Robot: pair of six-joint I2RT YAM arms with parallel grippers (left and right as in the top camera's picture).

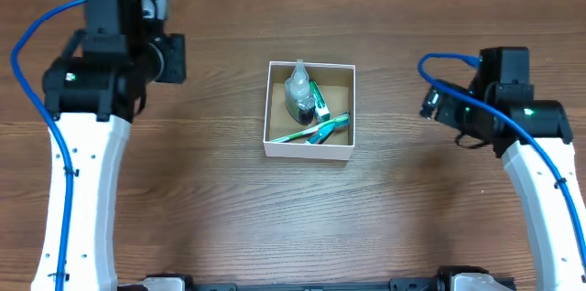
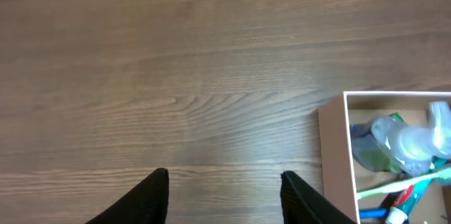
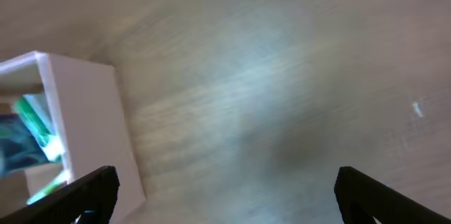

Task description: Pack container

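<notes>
1. The container (image 1: 307, 151) sits mid-table between the two arms. It holds a clear bottle (image 1: 298, 97) with dark liquid, a green toothbrush (image 1: 322, 128) and a green-and-white tube (image 1: 320, 101).
2. Risk: the box looks light and its walls are low, so a finger that catches the rim on the way in would likely slide or tip it.
3. Risk: the bottle seems to rise above the walls. A careless pass over the box could knock it onto the wooden table (image 1: 201, 190).
4. Risk: the toothbrush lies aslant, one end near the front right corner. A nudge might lever it over the edge.
5. The left arm is at the far left corner, well apart from the box. The left gripper (image 2: 224, 194) points down at bare wood, fingers spread, holding nothing.
6. The right arm is off to the right of the box. The right gripper (image 3: 225, 192) is spread very wide and is empty, with the box wall just beside its left finger in the wrist view.
</notes>
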